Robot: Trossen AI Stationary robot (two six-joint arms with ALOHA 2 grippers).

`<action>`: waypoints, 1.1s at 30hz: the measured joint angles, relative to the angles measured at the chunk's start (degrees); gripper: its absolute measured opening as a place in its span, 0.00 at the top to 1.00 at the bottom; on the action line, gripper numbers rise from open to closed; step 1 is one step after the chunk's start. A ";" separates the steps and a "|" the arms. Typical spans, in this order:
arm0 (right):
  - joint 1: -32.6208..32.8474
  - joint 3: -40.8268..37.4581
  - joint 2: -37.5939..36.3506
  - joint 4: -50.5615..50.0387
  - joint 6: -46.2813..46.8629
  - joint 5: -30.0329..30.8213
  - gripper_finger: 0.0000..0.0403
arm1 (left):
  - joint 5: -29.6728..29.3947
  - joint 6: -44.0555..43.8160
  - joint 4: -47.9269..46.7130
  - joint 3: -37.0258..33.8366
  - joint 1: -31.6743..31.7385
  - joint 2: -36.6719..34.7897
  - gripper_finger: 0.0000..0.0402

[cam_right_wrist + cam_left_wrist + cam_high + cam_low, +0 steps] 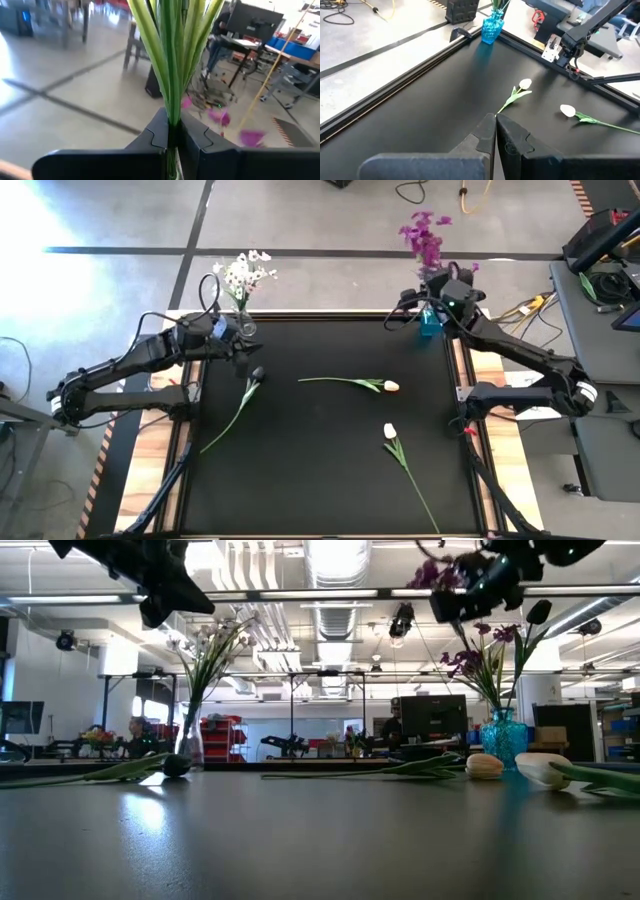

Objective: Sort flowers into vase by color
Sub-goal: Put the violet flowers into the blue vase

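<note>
Right gripper (446,298) over the blue glass vase (431,321) at the far right corner, clamped on green stems (172,60) of magenta-purple sprays (424,237). Left gripper (240,350) pinched together, empty, beside the clear glass vase (244,324) of white blossoms (246,272). On the black mat (320,470): one dark tulip (256,374), two cream tulips (391,386).

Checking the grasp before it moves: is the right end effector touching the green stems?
Touching. The right wrist view shows the right end effector closed on the green stems.
</note>
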 joint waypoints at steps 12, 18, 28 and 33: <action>-1.73 16.46 1.77 -1.83 -1.38 10.26 0.97 | 0.04 0.28 -0.02 0.65 0.00 -0.41 1.00; -2.21 19.75 6.99 -4.22 -2.32 18.45 0.97 | 0.02 1.21 -0.03 0.85 0.00 -0.47 1.00; -2.60 17.63 9.45 -3.92 1.24 26.43 0.97 | 0.04 1.36 -0.44 0.85 0.00 -0.58 1.00; -2.71 14.26 9.40 -3.97 6.17 26.91 0.97 | 0.03 1.36 -1.21 0.85 0.00 -0.58 1.00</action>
